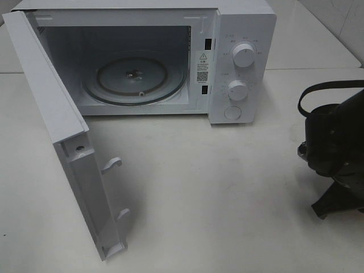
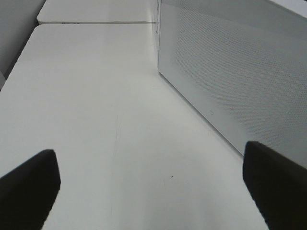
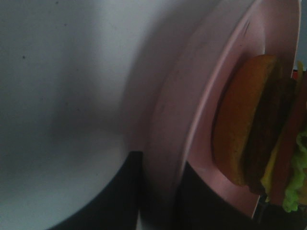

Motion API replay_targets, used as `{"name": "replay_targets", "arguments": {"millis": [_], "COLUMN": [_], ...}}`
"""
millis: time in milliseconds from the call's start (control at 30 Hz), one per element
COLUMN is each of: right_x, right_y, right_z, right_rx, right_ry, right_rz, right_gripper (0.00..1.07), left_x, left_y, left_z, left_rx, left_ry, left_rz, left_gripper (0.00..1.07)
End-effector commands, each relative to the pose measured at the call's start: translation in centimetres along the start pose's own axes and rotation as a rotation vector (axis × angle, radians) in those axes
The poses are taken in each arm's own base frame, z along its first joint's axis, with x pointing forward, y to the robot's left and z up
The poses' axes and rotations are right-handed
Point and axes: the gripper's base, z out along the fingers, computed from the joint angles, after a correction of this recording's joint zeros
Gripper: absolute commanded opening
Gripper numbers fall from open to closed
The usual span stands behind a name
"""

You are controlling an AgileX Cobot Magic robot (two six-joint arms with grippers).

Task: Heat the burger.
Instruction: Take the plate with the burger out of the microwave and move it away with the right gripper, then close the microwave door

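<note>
Wide-spread left pincer (image 2: 151, 191) beside microwave door (image 2: 235, 67)

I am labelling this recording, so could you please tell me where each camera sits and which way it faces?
Exterior high: mounted high, looking down at the open microwave; right arm at the edge.
Left wrist: low over the table, facing the door; left gripper fingertips wide apart.
Right wrist: close on the pink plate and burger.
Shared: the door, also seen from high.

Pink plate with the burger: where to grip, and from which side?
Grip the pink plate by its thin raised rim, coming in edge-on from outside, one of the fingers under the rim and one over. The burger fills the middle, so only the rim is free.
</note>
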Motion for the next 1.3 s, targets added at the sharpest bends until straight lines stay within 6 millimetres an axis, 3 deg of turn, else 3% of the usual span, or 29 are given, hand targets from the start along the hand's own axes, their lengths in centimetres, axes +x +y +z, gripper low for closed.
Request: {"name": "replay_targets", "arguments": {"millis": [33,233,367,400,433,467,533,633,867,1100,1300], "right_x": [-0.3,-0.3,-0.4,-0.5,-0.5,-0.8,-0.9,-1.5,-2.0,-1.3,0.0], "right_y": [-0.2,0.3,0.8,0.8,0.8,0.7,0.6,-0.3,-2.9,-4.2,-5.5], "right_z": [0.8,1.2,1.3,1.1,1.1,0.6,0.4,-0.8,-4.0,-7.4,-9.9], "right_rx": [0.106,0.107,0.058,0.038,0.038,0.014,0.000,-0.026,-0.104,-0.350,-0.506], "right_ry": [-0.008,0.003,-0.004,0.004,0.004,0.001,-0.001,-0.046,-0.138,-0.256,-0.365], "right_rz": [-0.012,-0.023,-0.038,-0.045,-0.045,-0.048,-0.044,-0.024,-0.016,-0.086,-0.136], "right_gripper": [0.15,0.17,0.29,0.38,0.38,0.45,0.48,0.55,0.55,0.57,0.75], "left_x": [0.2,0.2,0.2,0.2,0.2,0.2,0.2,0.2,0.2,0.2,0.2], "left_y": [0.0,0.0,0.0,0.0,0.0,0.0,0.0,0.0,0.0,0.0,0.0], "left_z": [-0.2,-0.2,-0.2,-0.2,-0.2,-0.2,-0.2,-0.2,-0.2,-0.2,-0.2], "left_rx": [0.000,0.000,0.000,0.000,0.000,0.000,0.000,0.000,0.000,0.000,0.000], "left_ry": [-0.019,-0.019,-0.019,-0.019,-0.019,-0.019,-0.019,-0.019,-0.019,-0.019,-0.019], "left_rz": [0.003,0.003,0.003,0.003,0.003,0.003,0.003,0.003,0.003,0.003,0.003], "left_gripper": [0.98,0.98,0.98,0.98,0.98,0.98,0.98,0.98,0.98,0.98,0.98]}}
